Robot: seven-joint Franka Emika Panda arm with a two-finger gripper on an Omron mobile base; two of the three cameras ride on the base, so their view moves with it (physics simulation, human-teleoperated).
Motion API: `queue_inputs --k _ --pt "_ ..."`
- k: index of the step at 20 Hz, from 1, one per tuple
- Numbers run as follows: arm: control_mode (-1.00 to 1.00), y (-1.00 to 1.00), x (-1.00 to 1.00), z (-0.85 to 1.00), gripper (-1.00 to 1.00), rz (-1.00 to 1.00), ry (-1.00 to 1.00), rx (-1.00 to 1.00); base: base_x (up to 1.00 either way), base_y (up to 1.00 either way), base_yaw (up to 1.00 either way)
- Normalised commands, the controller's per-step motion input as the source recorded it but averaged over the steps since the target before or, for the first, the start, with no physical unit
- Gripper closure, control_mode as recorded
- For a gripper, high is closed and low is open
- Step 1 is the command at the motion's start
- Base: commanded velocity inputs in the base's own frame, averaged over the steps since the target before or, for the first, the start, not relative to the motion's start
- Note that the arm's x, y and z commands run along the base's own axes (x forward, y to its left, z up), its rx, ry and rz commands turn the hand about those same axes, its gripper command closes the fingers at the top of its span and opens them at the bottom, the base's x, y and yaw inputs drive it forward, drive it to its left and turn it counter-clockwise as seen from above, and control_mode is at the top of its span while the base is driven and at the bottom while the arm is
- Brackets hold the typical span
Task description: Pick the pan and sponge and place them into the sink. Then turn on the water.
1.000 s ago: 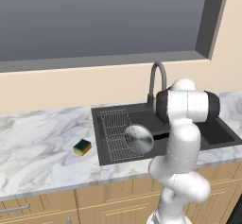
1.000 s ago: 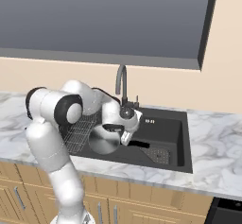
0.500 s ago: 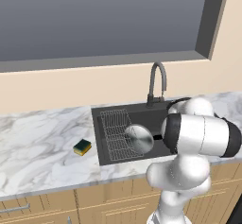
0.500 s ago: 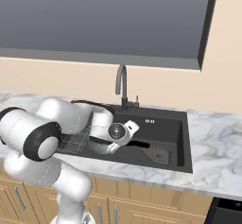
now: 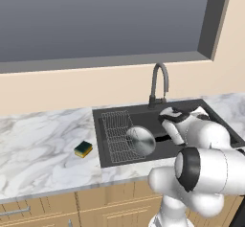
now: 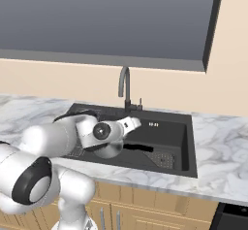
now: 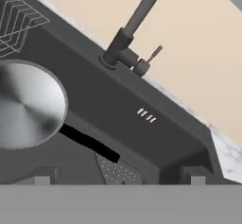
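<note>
The sink [image 5: 103, 140] is taken as the landmark: a dark recessed basin set into the marble counter [image 5: 38, 144] below the window [image 5: 95, 20].

The pan [image 5: 140, 141] is seen lying inside the sink, next to the wire rack [image 5: 117, 135] that fills the basin's left part in the left base view. Its black handle [image 7: 90, 143] is pointed away from the rack, across the basin floor toward the drain strainer [image 7: 118, 171]. In the hand view the pan [image 7: 28, 105] is shown as a brushed silver disc resting on the sink bottom.

The sponge [image 5: 83, 149] is found outside the sink, on the counter just beside the basin's left rim, well apart from the pan.

The faucet [image 5: 159, 82] is mounted at the sink's back edge, with its small lever [image 7: 152, 55] beside the base; no stream is seen at the spout.

The gripper [image 7: 120, 178] is held above the sink's interior, over the area between the pan handle and the right wall. Its fingertips [image 7: 41, 179] are spread far apart at the lower edge of the hand view, and nothing is held between them. In the right base view the hand [image 6: 127, 124] is seen over the basin in front of the faucet.
</note>
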Motion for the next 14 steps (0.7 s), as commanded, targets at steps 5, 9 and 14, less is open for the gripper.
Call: queue_inputs --k 5,9,14 --pt "-1.0 0.0 0.0 1.0 -1.0 -0.28 0.04 0.16 0.0 0.0 0.0" --pt "-1.0 0.01 0.0 0.93 -1.0 -0.27 0.08 0.23 0.0 0.0 0.0" --pt "-1.0 0.03 -0.06 0.74 -1.0 -0.23 0.12 0.4 0.0 0.0 0.0"
